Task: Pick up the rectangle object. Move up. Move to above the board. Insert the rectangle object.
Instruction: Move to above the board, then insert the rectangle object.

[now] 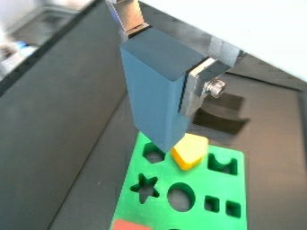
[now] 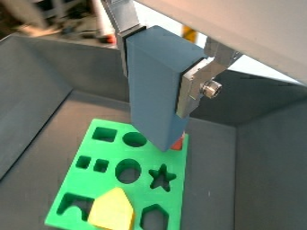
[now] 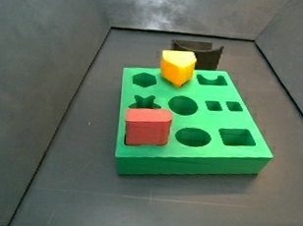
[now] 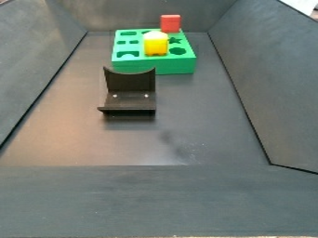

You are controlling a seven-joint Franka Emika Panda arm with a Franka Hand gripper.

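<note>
Rectangle object (image 1: 156, 85): tall blue-grey block with flat faces, nearest the lens in both wrist views, hanging upright with its lower end over the board.

Claw (image 2: 153, 49): pinching the rectangle object near its top; one silver finger plate (image 1: 199, 74) with a bolt lies flat against the block's side, another shows at its upper edge. The claw is raised above the board and lies outside both side views.

Board (image 3: 229, 163): thick bright green square slab on the dark floor of the bin, its top cut with hexagon, star-like, round, square and arch-shaped holes. In a wrist view the block's lower end hangs over the area beside the hexagon hole (image 1: 153, 154).

Yellow wedge-topped block (image 3: 179, 67): standing in the board near its far edge.

Red block (image 3: 145, 127): standing in the board at a near corner, beside the star-like hole.

Fixture (image 4: 129, 89): dark L-shaped bracket on a base plate, on the floor just beside the board.
</note>
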